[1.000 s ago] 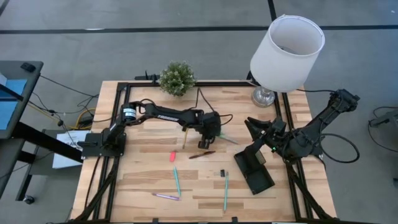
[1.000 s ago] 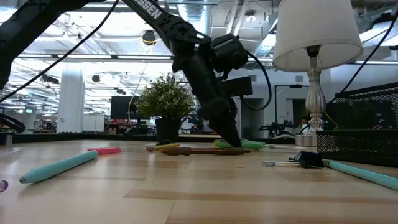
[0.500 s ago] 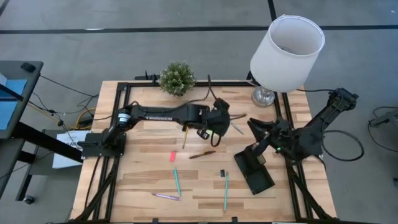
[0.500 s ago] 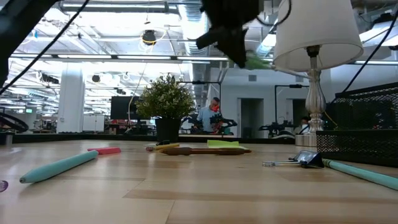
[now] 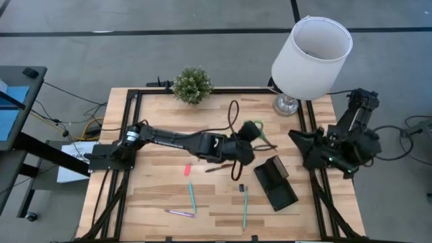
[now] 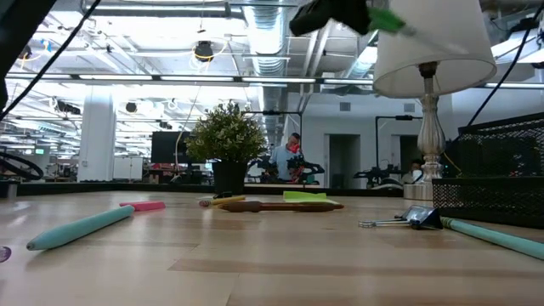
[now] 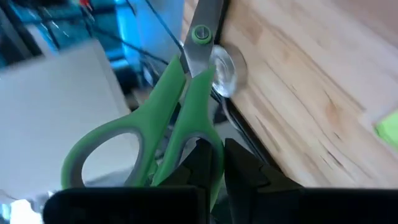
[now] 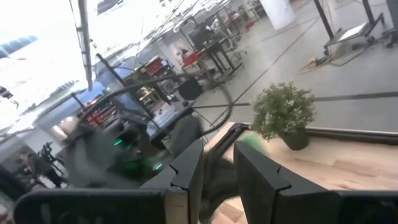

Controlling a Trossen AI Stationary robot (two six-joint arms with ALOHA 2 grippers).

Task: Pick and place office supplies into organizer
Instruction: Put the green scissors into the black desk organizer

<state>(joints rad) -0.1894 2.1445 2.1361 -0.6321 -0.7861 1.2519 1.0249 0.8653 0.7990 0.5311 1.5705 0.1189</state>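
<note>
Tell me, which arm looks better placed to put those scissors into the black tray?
Probably the left. Its gripper already holds the green-handled scissors in the air just beside the organizer, while the right gripper waits near the table's edge.

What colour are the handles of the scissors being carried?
Green with grey lining on the scissors; left wrist view shows it best.

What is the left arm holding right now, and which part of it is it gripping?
The left end effector holds the green-handled scissors by one handle loop, lifted above the table near the organizer. The right end effector holds nothing.
</note>
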